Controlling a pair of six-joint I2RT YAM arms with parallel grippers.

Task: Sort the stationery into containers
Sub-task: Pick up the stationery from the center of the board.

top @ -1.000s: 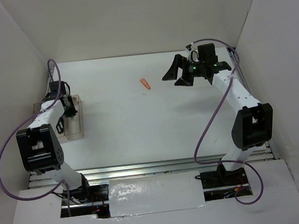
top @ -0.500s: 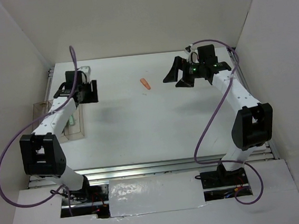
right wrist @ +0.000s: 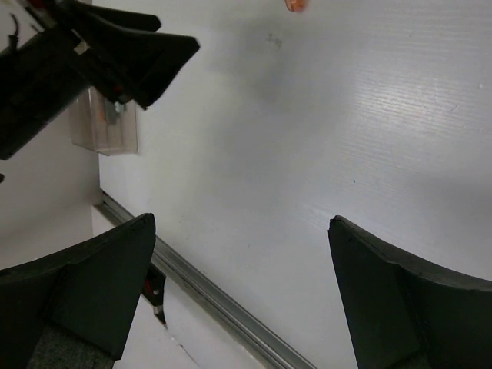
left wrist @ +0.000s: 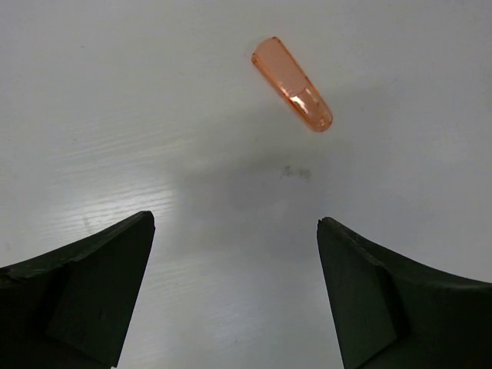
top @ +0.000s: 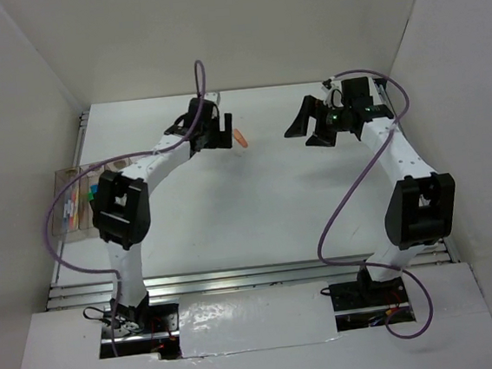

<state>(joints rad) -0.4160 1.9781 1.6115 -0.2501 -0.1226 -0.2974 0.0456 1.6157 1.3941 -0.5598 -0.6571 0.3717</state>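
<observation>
An orange stub lies on the white table at the back middle. In the left wrist view the orange stub lies slantwise on the table, ahead of the fingertips and a little right. My left gripper hangs just left of it, open and empty. My right gripper hovers to the stub's right, open and empty. The containers, clear bins at the table's left edge, hold several coloured pieces of stationery. The stub also shows at the top edge of the right wrist view.
White walls close in the table on the left, back and right. A metal rail runs along the near edge. The left arm's purple cable loops above the table. The right wrist view shows the left gripper and a clear bin.
My left arm has swung from over the bins to the back middle beside the orange stub, and its jaws have opened. The right gripper has shifted slightly right.
</observation>
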